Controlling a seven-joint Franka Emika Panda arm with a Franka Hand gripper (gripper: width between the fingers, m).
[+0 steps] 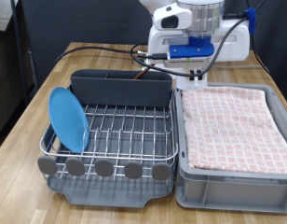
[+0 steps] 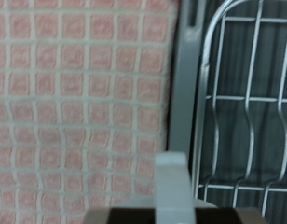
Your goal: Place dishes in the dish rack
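The dish rack (image 1: 116, 126) is a silver wire grid on a dark grey tray, on the wooden table. The round bright-blue plate (image 1: 68, 119) stands on edge in the rack at the exterior view's left. A thin reddish sliver (image 1: 143, 75), perhaps the wooden spoon, shows at the dark grey utensil caddy (image 1: 120, 89). The white mug hangs from my gripper. My gripper (image 1: 194, 67) hangs above the back edge between the rack and the crate. In the wrist view its fingertips (image 2: 171, 177) are closed on the mug, over the cloth and the rack wires (image 2: 246, 103).
A grey crate (image 1: 274, 177) lined with pink checked cloth (image 1: 232, 121) stands right of the rack. Round tabs (image 1: 104, 168) line the rack's front edge. Black cables (image 1: 106, 49) trail on the table behind the caddy. The robot base (image 1: 195, 37) is at the back.
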